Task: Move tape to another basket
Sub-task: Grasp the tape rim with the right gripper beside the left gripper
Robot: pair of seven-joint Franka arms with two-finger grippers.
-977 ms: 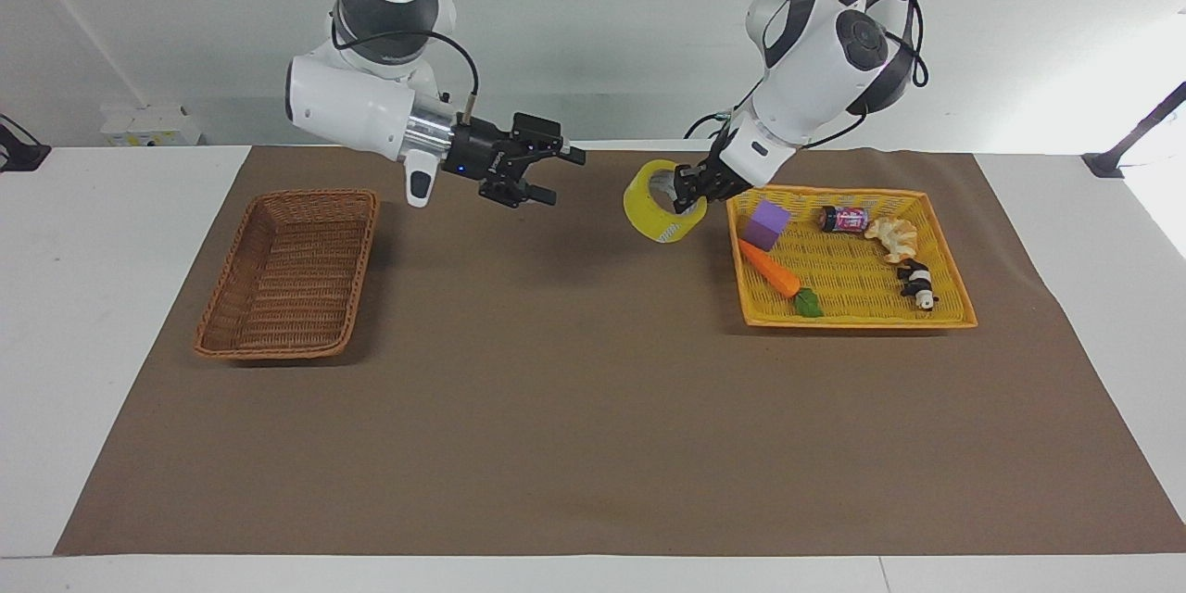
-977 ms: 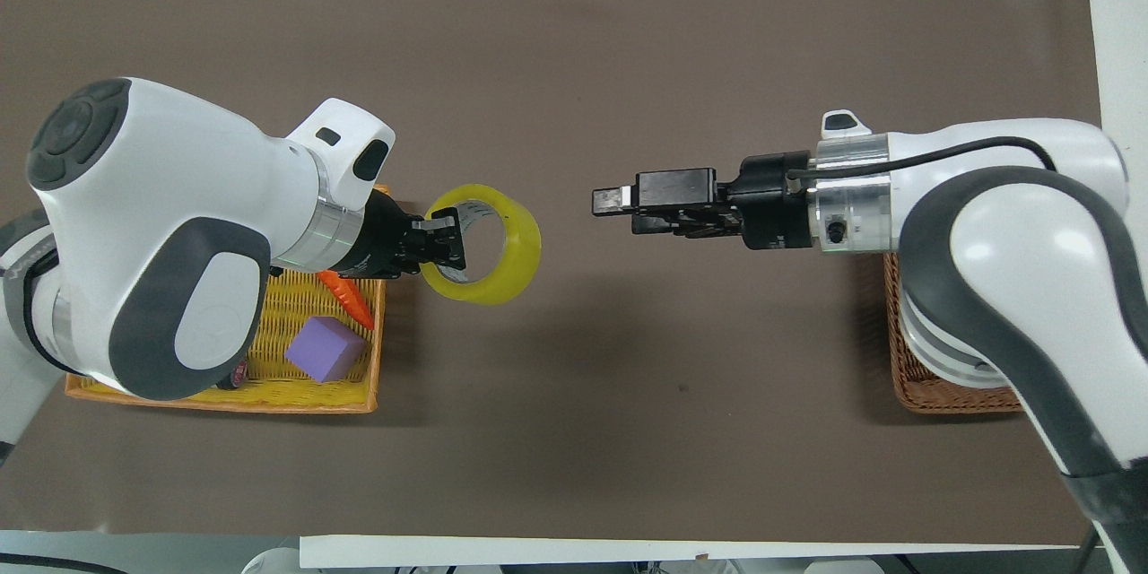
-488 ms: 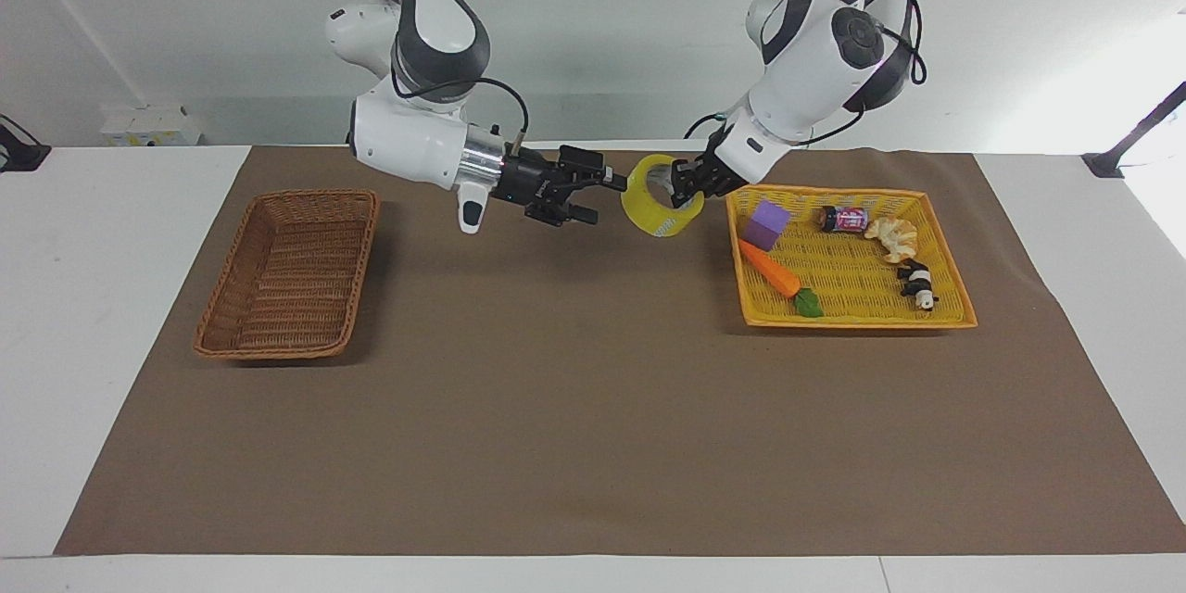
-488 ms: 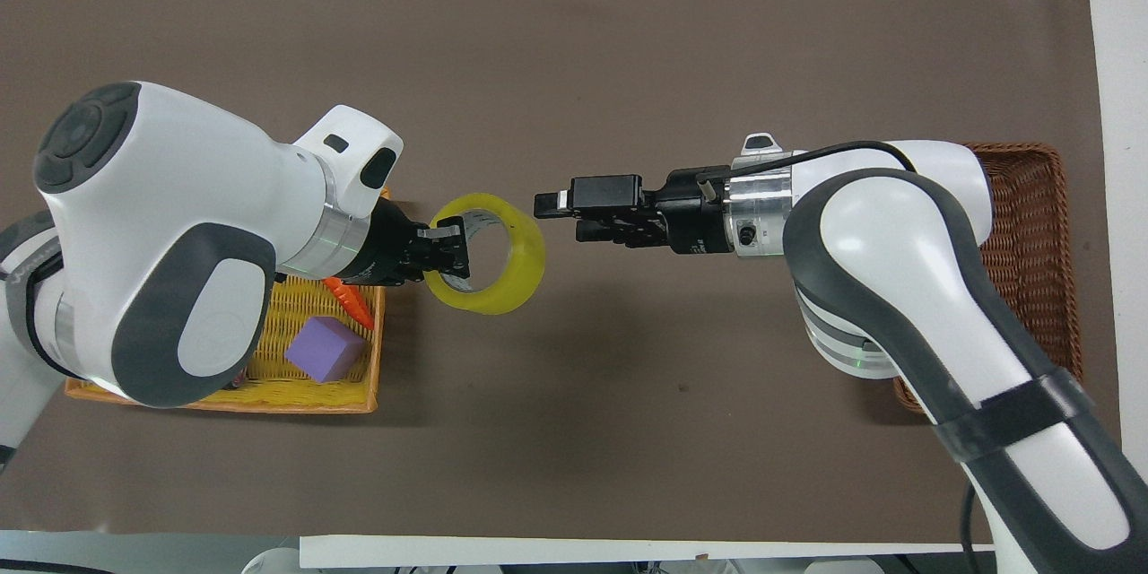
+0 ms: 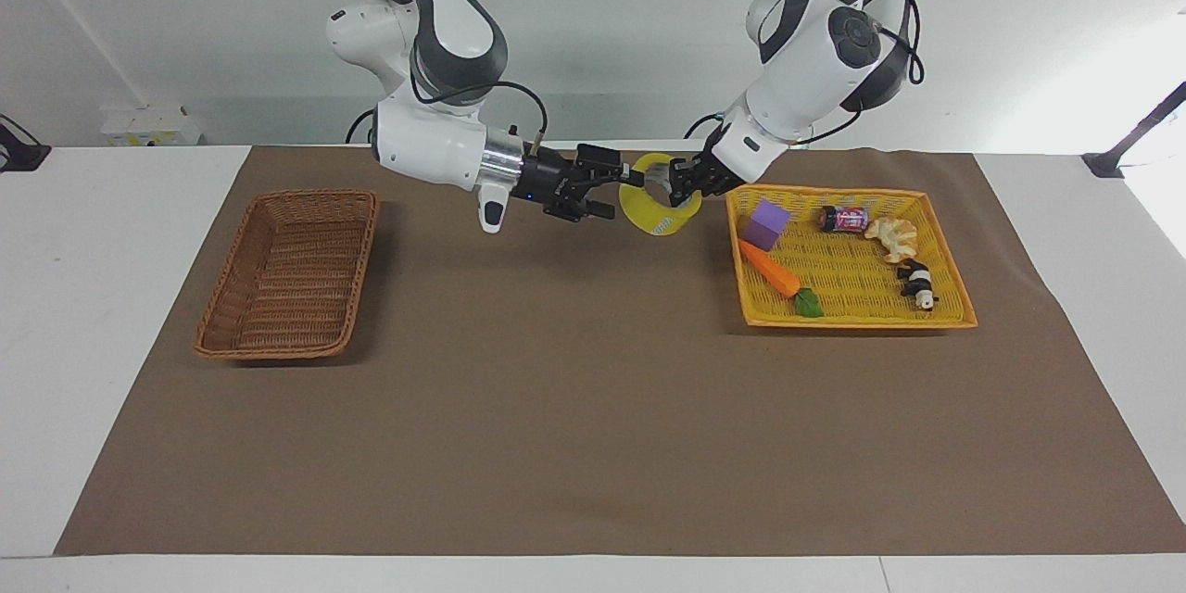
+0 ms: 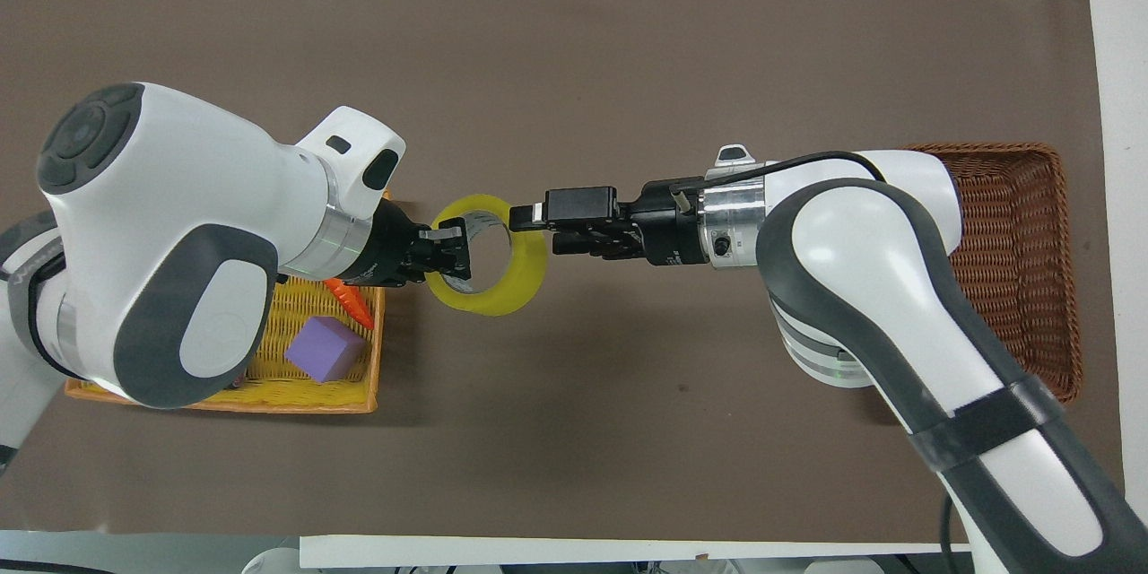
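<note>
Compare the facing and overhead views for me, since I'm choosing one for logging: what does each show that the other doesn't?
Only the facing view shows the whole yellow tray with its can and panda, and the whole brown basket. Only the overhead view looks down through the tape's hole. Both show the left end effector holding the tape in the air, the right end effector open at its rim, the carrot and purple block.
</note>
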